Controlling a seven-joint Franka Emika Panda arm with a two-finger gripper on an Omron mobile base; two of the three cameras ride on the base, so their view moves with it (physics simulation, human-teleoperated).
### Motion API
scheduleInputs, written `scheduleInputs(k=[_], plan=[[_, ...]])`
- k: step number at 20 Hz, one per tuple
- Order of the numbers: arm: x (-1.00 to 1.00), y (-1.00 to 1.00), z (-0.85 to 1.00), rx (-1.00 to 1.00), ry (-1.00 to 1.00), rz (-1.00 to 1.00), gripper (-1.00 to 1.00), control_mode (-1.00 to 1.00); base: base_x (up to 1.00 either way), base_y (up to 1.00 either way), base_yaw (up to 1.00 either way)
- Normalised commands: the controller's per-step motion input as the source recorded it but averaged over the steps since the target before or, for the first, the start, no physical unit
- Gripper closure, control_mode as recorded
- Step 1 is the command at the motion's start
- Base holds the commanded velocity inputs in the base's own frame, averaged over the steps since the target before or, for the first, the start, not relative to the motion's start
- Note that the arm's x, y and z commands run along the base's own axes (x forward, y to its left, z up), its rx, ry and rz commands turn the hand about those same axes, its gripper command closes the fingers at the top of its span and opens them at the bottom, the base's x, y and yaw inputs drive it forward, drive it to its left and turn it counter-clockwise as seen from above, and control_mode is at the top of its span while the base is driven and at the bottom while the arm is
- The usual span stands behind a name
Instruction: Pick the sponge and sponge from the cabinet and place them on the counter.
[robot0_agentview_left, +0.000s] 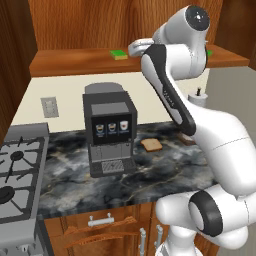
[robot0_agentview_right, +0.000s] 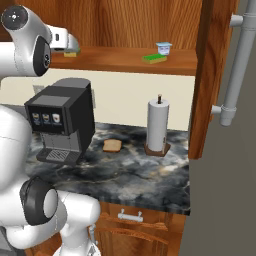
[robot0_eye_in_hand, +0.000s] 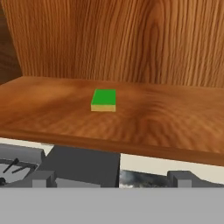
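Observation:
One green-topped sponge (robot0_eye_in_hand: 104, 100) lies flat on the cabinet shelf (robot0_eye_in_hand: 166, 127), a short way ahead of my gripper (robot0_eye_in_hand: 111, 179), whose fingertips (robot0_eye_in_hand: 43, 178) stand wide apart with nothing between them. From the left base view this sponge (robot0_agentview_left: 119, 54) sits just left of my hand (robot0_agentview_left: 136, 48). From the right it is the sponge (robot0_agentview_right: 71, 52) half hidden under the hand (robot0_agentview_right: 67, 41). The other sponge (robot0_agentview_right: 155, 58) lies further right on the same shelf, beside a small white-and-blue cup (robot0_agentview_right: 163, 48). The dark marbled counter (robot0_agentview_right: 135, 172) runs below.
A black coffee machine (robot0_agentview_left: 109, 132) stands on the counter directly under the hand. A bread slice (robot0_agentview_right: 112, 145) and a paper towel roll (robot0_agentview_right: 158, 125) are to its right. The stove (robot0_agentview_left: 17, 172) is at the left, and the open cabinet door (robot0_agentview_right: 215, 75) hangs at the right.

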Motion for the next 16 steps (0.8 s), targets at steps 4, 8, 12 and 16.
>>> scheduleInputs(k=[4, 8, 12, 16], plan=[[0.0, 0.0, 0.0, 0.0, 0.0, 0.0, -1.0, -1.0, 0.0, 0.0, 0.0], [0.13, 0.0, -0.2, 0.0, 0.0, 0.0, -1.0, -1.0, 0.0, 0.0, 0.0], [0.28, 0.0, -0.25, 0.0, 0.0, 0.0, -1.0, -1.0, 0.0, 0.0, 0.0], [0.44, 0.03, -0.06, 0.0, 0.0, 0.0, -1.0, -1.0, 0.0, 0.0, 0.0]])
